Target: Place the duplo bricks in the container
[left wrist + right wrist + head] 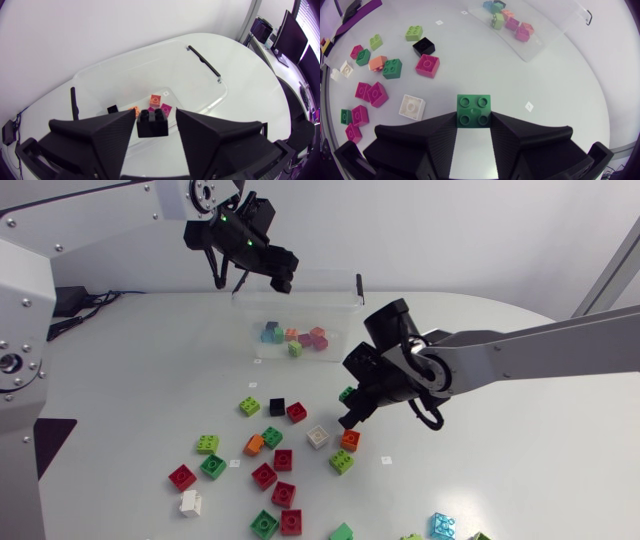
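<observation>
Pinching a green brick (473, 102) at its very tip, the right gripper (473, 117) hovers above loose bricks (283, 460) on the table (520, 470); so shallow a hold could let the brick slip. Farther off, the left gripper (155, 110) hangs over the container (200, 85) with a black brick (152, 127); whether it clamps the brick cannot be told.

Setting: robotics lab. Evidence: white rounded worktop (140, 380); left robot arm (60, 220) and right robot arm (540, 350) extended over it.
</observation>
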### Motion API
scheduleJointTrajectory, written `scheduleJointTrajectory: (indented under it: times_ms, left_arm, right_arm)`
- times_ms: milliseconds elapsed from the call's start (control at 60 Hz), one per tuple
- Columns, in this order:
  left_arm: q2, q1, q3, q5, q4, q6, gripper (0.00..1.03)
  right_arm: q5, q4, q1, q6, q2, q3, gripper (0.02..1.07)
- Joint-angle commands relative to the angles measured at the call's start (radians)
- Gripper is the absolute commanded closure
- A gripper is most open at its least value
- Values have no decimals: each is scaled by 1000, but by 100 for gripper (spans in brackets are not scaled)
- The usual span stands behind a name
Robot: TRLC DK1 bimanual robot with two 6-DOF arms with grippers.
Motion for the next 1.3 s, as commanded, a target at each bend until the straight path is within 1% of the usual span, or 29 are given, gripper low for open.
scheduleJointTrajectory:
  times_ms: [0, 50, 167, 317, 467, 650, 800, 867, 1000, 1283]
  left_arm:
    - [8, 11, 17, 0, 28, -4, 5]
    - [2, 14, 11, -3, 28, -1, 5]
    - [-58, 34, -58, -5, 32, 16, 5]
    - [-173, 43, -219, -17, 39, 80, 5]
    - [-297, 65, -392, -20, 80, 139, 5]
    - [-417, 86, -599, -20, 105, 246, 5]
    - [-461, 89, -716, -20, 111, 317, 5]
    - [-486, 89, -797, -20, 146, 349, 5]
    - [-497, 91, -866, -20, 160, 378, 5]
    - [-494, 112, -1017, -17, 235, 435, 5]
  right_arm:
    - [-10, -35, -13, -22, -46, 21, 77]
    - [-11, -47, -16, -21, -63, 34, 77]
    - [-15, -85, -27, -6, -96, 94, 77]
    - [-16, -101, -34, 24, -104, 169, 77]
    - [-16, -101, -42, 65, -89, 257, 78]
    - [-16, -115, -65, 109, -10, 423, 77]
    - [-15, -116, -68, 136, 57, 515, 78]
    - [-15, -116, -68, 154, 94, 561, 78]
    - [-8, -113, -66, 174, 145, 617, 78]
    - [19, -95, -65, 212, 278, 768, 78]
